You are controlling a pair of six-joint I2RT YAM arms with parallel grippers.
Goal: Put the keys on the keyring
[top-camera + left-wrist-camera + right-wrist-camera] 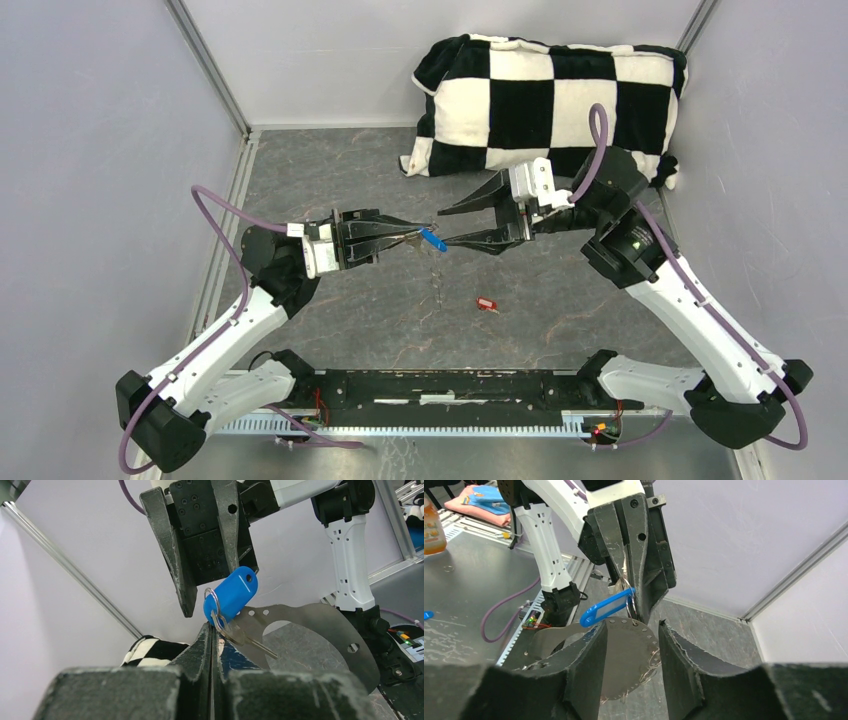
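My left gripper (415, 236) (212, 626) is shut on the top edge of the keyring (320, 625) (624, 655), a floppy grey oval with small holes and wire loops along its rim. It hangs down from the left jaws above the table. The blue key (433, 240) (232, 595) (606, 607) hangs by its small ring at that same spot. My right gripper (442, 226) (632, 625) faces the left one, its jaws apart on either side of the blue key; one finger (227, 525) touches the blue head. The red key (487, 304) lies on the table, below both grippers.
A black-and-white checkered cushion (550, 100) lies against the back wall behind the right arm. Grey walls with metal rails (215, 75) close in the table on the left, back and right. The arms' black base bar (450, 385) runs along the near edge.
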